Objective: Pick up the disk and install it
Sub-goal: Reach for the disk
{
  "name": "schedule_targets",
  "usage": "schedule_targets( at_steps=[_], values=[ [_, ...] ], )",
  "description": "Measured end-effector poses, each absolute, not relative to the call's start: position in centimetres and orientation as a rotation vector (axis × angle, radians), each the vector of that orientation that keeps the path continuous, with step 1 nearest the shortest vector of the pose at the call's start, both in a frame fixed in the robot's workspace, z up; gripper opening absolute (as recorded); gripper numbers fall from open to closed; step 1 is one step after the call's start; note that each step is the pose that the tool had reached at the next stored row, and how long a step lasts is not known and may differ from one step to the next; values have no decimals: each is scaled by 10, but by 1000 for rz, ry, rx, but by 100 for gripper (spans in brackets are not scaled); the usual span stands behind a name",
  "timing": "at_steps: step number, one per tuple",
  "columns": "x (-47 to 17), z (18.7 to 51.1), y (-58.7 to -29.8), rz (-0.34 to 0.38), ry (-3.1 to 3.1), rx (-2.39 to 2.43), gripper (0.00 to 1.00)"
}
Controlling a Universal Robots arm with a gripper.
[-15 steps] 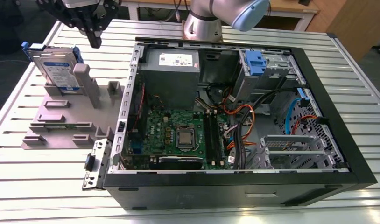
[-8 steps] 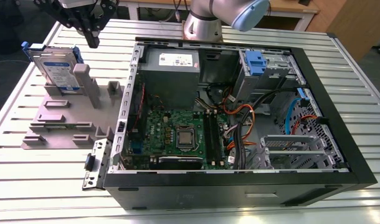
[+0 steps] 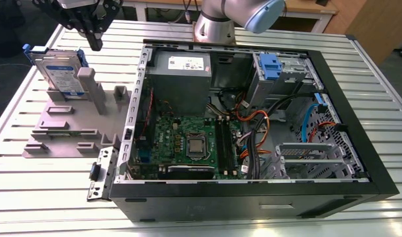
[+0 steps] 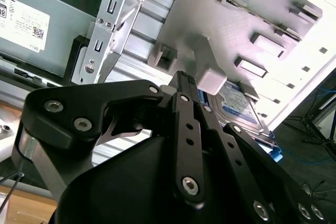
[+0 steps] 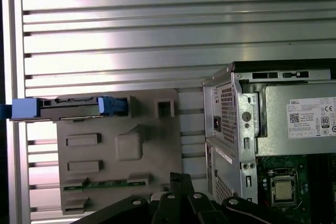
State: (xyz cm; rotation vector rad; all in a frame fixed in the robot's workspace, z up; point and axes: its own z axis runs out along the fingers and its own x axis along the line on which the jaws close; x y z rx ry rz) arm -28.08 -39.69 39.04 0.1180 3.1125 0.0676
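The disk (image 3: 60, 73) is a silver drive with a white-and-blue label and a blue frame. It stands on edge in a slot at the far end of the grey holder plate (image 3: 62, 129), at the exterior view's left. My gripper (image 3: 96, 44) hangs above and just to the right of the disk's top edge, apart from it, fingers together with nothing between them. In the second wrist view the fingertips (image 4: 185, 77) point toward the holder, with the disk (image 4: 242, 107) beyond them. In the first wrist view the disk (image 5: 68, 107) shows edge-on, away from the gripper (image 5: 176, 178).
An open computer case (image 3: 359, 148) lies on the slatted metal table, right of the holder. It holds a grey power supply (image 3: 181, 74), a motherboard (image 3: 187, 143), cables, and a drive bay with a blue tab (image 3: 270, 66). The arm's base (image 3: 218, 24) stands behind the case.
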Motion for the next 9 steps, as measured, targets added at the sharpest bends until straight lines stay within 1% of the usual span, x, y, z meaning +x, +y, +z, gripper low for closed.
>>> schedule_targets(
  at_steps=[9],
  values=[
    [-287,390,-397,68,3112,118,11]
  ],
)
